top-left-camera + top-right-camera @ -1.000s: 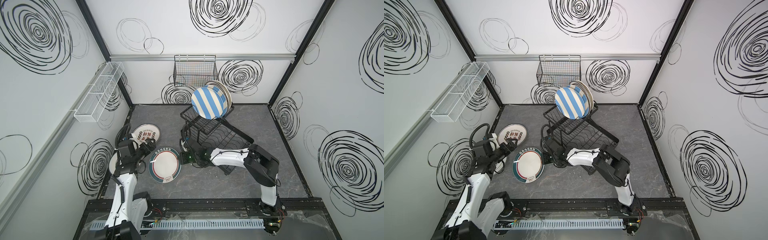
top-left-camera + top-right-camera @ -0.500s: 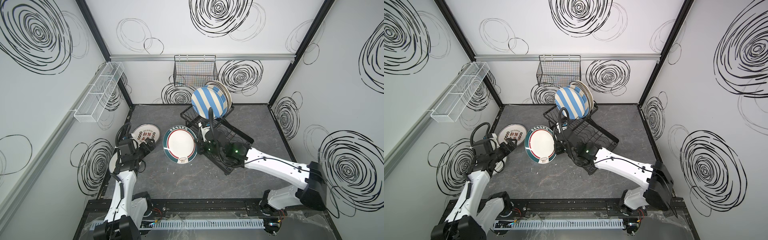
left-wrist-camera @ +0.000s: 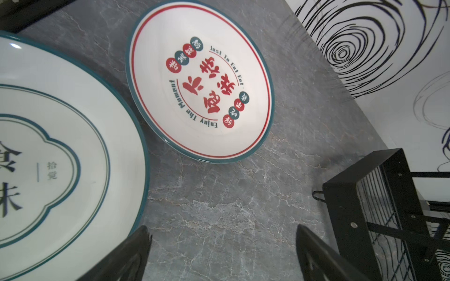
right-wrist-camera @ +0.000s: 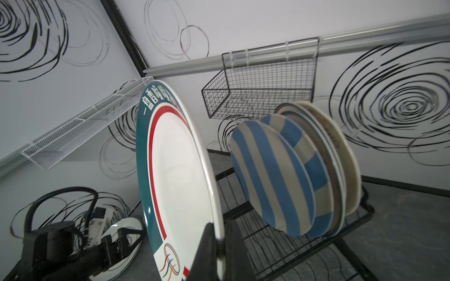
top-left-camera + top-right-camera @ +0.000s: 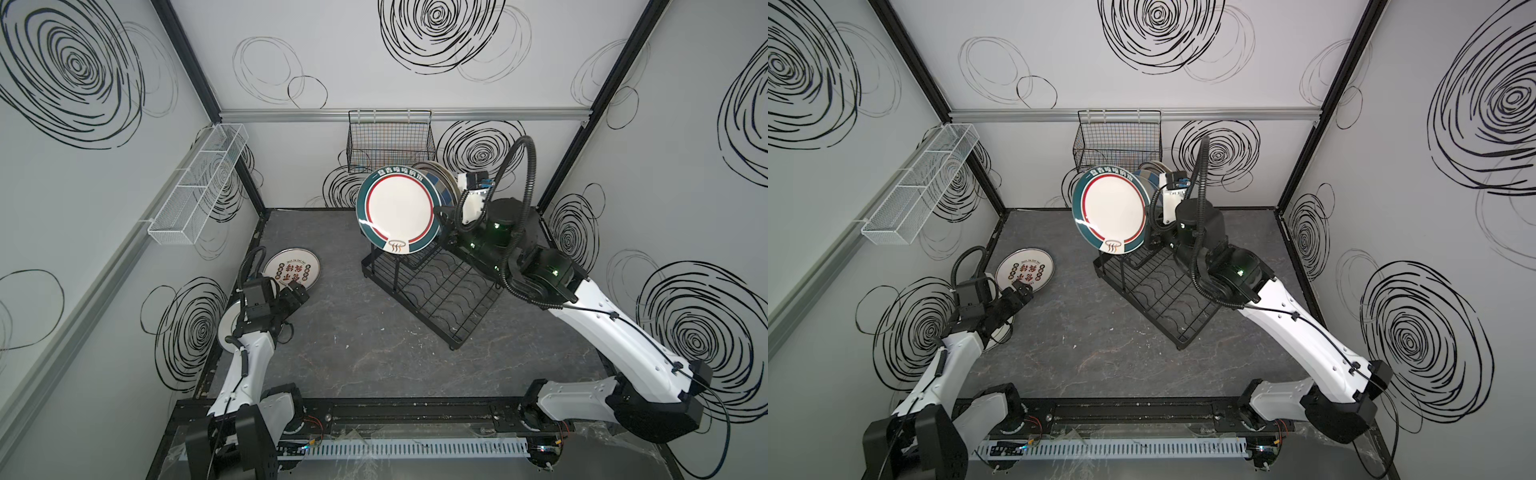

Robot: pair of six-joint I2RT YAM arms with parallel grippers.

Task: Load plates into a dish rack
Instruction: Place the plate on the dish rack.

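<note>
Here the right pincer [image 4: 220,234], clamped on the upright teal-rimmed plate [image 4: 177,182], holds it parallel beside the racked blue-striped plate [image 4: 270,175].

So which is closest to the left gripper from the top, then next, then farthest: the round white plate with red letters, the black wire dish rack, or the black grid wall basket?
1. Red-lettered white plate: floor, beside the left gripper.
2. Black wire dish rack: mid-floor.
3. Black grid wall basket: back wall.

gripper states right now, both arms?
Left gripper: open, empty.
Right gripper: shut on the teal-rimmed plate.
</note>
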